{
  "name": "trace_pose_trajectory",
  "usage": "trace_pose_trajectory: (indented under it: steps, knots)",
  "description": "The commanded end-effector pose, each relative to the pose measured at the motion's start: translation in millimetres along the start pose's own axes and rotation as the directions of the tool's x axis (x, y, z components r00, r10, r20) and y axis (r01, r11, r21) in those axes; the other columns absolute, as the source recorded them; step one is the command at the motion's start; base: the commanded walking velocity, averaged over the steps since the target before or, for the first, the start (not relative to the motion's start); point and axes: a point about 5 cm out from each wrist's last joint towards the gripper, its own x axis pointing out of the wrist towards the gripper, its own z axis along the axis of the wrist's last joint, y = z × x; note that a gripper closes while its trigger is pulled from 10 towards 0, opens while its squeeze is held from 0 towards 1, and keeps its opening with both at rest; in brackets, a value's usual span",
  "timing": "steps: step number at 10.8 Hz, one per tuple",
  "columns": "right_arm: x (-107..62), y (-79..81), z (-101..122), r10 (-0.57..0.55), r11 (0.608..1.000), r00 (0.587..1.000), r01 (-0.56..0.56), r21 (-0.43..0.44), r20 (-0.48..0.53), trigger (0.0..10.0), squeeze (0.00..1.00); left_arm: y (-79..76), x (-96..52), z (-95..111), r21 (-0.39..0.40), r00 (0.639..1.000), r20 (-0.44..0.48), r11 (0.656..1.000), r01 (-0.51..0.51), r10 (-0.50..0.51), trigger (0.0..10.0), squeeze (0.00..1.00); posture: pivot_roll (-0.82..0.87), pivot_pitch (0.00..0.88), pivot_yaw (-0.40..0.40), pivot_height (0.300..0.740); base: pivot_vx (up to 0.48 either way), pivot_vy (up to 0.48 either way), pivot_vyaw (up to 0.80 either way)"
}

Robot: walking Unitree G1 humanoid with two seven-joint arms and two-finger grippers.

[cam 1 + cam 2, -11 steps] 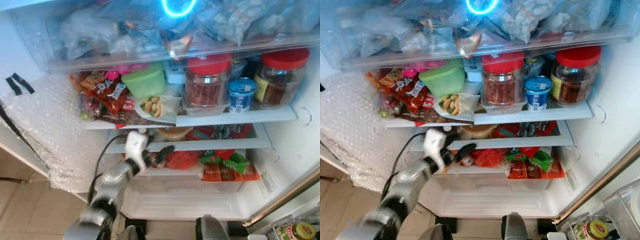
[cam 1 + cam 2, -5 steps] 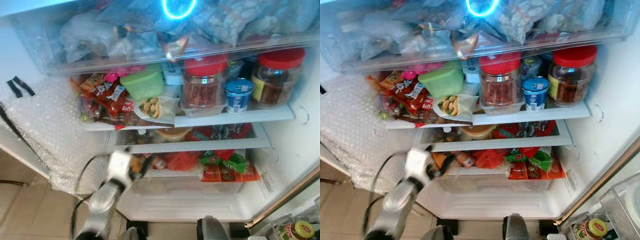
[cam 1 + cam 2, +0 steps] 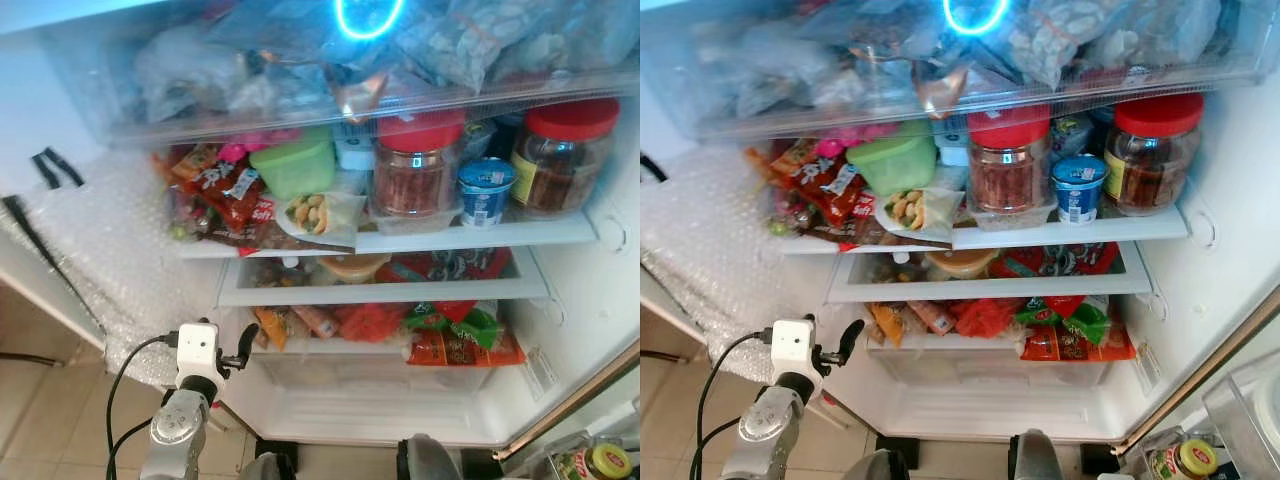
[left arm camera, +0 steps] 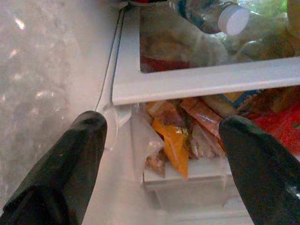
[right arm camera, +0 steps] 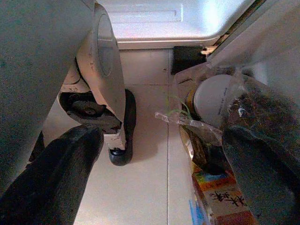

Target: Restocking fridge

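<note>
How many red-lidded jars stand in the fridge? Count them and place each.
2. One red-lidded jar stands mid-shelf beside the blue-and-white cup; the other jar stands at the shelf's right end. More may hide behind the packets.

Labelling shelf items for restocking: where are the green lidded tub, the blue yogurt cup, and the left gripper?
green lidded tub (image 3: 296,165), left eye view, front wall.
blue yogurt cup (image 3: 485,190), left eye view, side label.
left gripper (image 3: 240,350), left eye view, between fingertips.

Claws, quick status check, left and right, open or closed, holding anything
Left claw: open, holding nothing, outside the fridge by its lower left corner.
Right claw: open, holding nothing, pointing down over the floor.
</note>
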Motion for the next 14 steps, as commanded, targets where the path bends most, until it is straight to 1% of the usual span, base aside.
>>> trace_pose_trajectory:
  steps: [1,4,5,6,7,8,9,10,12,14]
  knots:
    - [-0.7,6.8,-7,0.015,1.000,1.000,-0.015,0.017,-0.020,10.0,0.00,3.7,-3.4,-8,0.013,0.999,-0.047,1.000,-0.009,0.010,10.0,0.00,-0.24,0.027,0.163,0.646,-0.285,0.000,0.00]
    - [-0.8,6.4,-7,0.013,1.000,1.000,-0.013,0.015,-0.022,10.0,0.00,3.3,-2.8,-9,0.011,0.998,-0.058,1.000,-0.009,0.010,10.0,0.00,-0.24,0.021,0.164,0.646,-0.285,0.000,0.00]
    - [-0.8,6.2,-7,0.014,1.000,1.000,-0.013,0.014,-0.023,10.0,0.00,4.5,-4.1,-12,0.000,0.997,-0.071,1.000,-0.020,0.020,10.0,0.00,-0.24,0.018,0.165,0.646,-0.277,0.000,0.00]
    - [-0.8,6.0,-7,0.014,1.000,1.000,-0.013,0.014,-0.023,10.0,0.00,8.7,-4.6,-15,-0.023,0.995,-0.088,0.998,-0.050,0.048,10.0,0.00,-0.25,0.009,0.166,0.646,0.000,0.000,0.00]
    - [-0.7,6.1,-7,0.014,1.000,1.000,-0.014,0.013,-0.023,10.0,0.00,20.5,-5.1,-22,-0.063,0.982,-0.150,0.990,-0.123,0.113,10.0,0.00,-0.25,0.000,0.167,0.646,0.000,0.000,0.00]
    - [-0.7,6.1,-6,0.014,1.000,1.000,-0.014,0.013,-0.022,10.0,0.00,24.7,-6.0,-26,-0.068,0.974,-0.180,0.986,-0.150,0.136,10.0,0.00,-0.25,0.000,0.168,0.646,0.000,0.000,0.00]
    - [-0.5,6.5,-6,0.017,1.000,1.000,-0.016,0.012,-0.022,10.0,0.00,42.4,-16.2,-43,-0.045,0.926,-0.306,0.968,-0.246,0.221,10.0,0.00,-0.25,0.000,0.170,0.646,0.000,0.000,0.00]
    - [-0.4,6.7,-6,0.017,1.000,1.000,-0.017,0.011,-0.022,10.0,0.00,48.6,-22.7,-51,-0.033,0.904,-0.348,0.961,-0.276,0.248,10.0,0.00,-0.25,0.000,0.172,0.646,0.000,0.244,0.00]
    - [-0.5,6.8,-6,0.020,1.000,1.000,-0.019,0.011,-0.023,10.0,0.00,57.9,-35.5,-63,-0.027,0.863,-0.413,0.943,-0.331,0.291,10.0,0.00,-0.26,0.000,0.174,0.646,0.000,0.480,0.00]
    - [-0.4,6.4,-6,0.020,1.000,1.000,-0.020,0.010,-0.022,10.0,0.00,56.3,-36.3,-66,-0.025,0.857,-0.425,0.943,-0.333,0.291,10.0,0.00,-0.25,0.000,0.167,0.646,0.000,0.480,0.00]
